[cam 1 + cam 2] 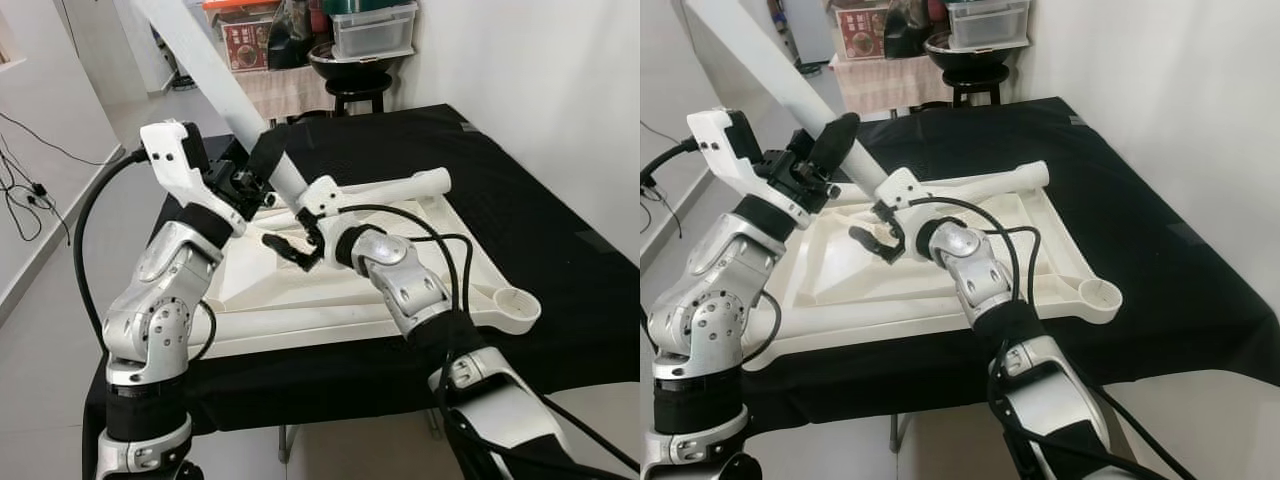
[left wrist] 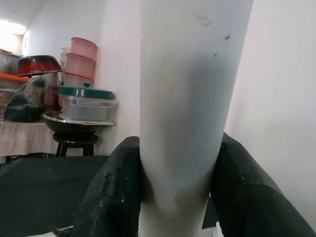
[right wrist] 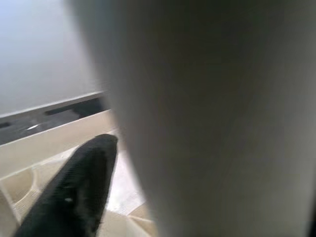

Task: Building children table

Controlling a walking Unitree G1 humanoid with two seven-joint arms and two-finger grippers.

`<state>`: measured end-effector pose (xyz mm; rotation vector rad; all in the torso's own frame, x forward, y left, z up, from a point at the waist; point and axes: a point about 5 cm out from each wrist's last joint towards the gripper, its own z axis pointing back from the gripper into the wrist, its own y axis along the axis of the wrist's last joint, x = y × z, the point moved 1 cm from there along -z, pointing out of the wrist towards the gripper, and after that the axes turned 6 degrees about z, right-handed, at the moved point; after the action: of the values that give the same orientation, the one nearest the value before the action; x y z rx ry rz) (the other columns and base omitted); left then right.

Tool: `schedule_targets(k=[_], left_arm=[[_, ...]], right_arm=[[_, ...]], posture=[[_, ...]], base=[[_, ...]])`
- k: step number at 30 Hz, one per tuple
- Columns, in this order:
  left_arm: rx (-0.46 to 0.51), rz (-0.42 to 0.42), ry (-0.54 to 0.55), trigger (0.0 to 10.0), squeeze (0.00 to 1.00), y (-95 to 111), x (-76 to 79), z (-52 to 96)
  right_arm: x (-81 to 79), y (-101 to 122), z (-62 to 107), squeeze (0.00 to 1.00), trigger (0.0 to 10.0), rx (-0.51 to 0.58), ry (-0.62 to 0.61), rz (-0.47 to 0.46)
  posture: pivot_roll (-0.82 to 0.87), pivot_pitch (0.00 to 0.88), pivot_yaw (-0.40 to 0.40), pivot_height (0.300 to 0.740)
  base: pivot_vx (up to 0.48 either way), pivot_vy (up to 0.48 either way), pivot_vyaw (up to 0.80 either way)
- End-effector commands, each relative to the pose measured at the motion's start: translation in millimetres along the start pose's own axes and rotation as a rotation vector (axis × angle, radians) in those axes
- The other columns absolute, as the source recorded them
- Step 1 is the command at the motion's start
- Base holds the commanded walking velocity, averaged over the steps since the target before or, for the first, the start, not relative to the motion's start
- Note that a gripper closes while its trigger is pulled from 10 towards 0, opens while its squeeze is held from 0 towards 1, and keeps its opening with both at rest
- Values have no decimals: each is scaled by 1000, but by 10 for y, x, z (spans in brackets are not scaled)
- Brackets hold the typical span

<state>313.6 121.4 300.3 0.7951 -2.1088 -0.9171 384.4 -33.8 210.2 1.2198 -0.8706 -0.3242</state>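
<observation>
Two arms on one leg. The upturned cream plastic table top [image 1: 300, 290] lies flat on the black-draped work surface [image 1: 520, 200], sockets up, so I can seat legs from above. I hold the long white tubular leg [image 1: 200, 60] tilted over its far-left corner: left gripper [image 1: 262, 165] clamped around the shaft; right gripper [image 1: 295, 248] near the base, fingers apparently spread astride it.

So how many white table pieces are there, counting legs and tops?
Table legs: 3, one held in the left gripper, two lying on the tabletop
Tabletop: 1
Total: 4
</observation>
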Motion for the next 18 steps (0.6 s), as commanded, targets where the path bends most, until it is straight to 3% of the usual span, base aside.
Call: schedule_targets(k=[1,8,17,18], left_arm=[[-10,71,-133,0,0,-55,270,-88],[-9,86,-138,0,0,-63,282,-98],[5,91,-139,0,0,-39,285,-111],[23,91,-126,4196,0,-13,262,-106]], right_arm=[[-71,139,-83,0,0,46,18,17],[9,241,-67,0,0,111,-46,151],[6,227,-68,0,0,116,-46,237],[7,212,-62,0,0,113,-45,241]], posture=[[-65,0,69,740],[-66,0,73,740],[-66,0,72,740],[-67,0,73,740]], base=[[0,0,0],[0,0,0],[0,0,0],[0,0,0]])
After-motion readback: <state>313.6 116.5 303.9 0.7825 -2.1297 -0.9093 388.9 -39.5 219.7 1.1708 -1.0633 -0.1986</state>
